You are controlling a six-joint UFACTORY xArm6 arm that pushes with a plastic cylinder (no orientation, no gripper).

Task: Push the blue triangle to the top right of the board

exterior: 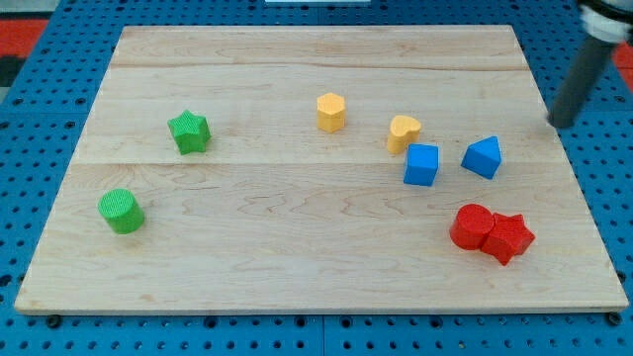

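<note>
The small blue triangle block (483, 156) sits on the pale wooden surface (297, 257) at the view's right, mid-height, just beside the blue cube (421, 164). My tip (560, 124), with no hand to open or close, stands apart at its upper right. The push to the top right corner is not yet done.

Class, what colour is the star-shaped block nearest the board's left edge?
Green. The green star shows clearly in the camera view, above the green cylinder.

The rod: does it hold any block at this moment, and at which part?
Nothing is held. My tip touches no block; it stands apart from the blue triangle, toward the view's upper right of it, near the board's right edge.
</note>
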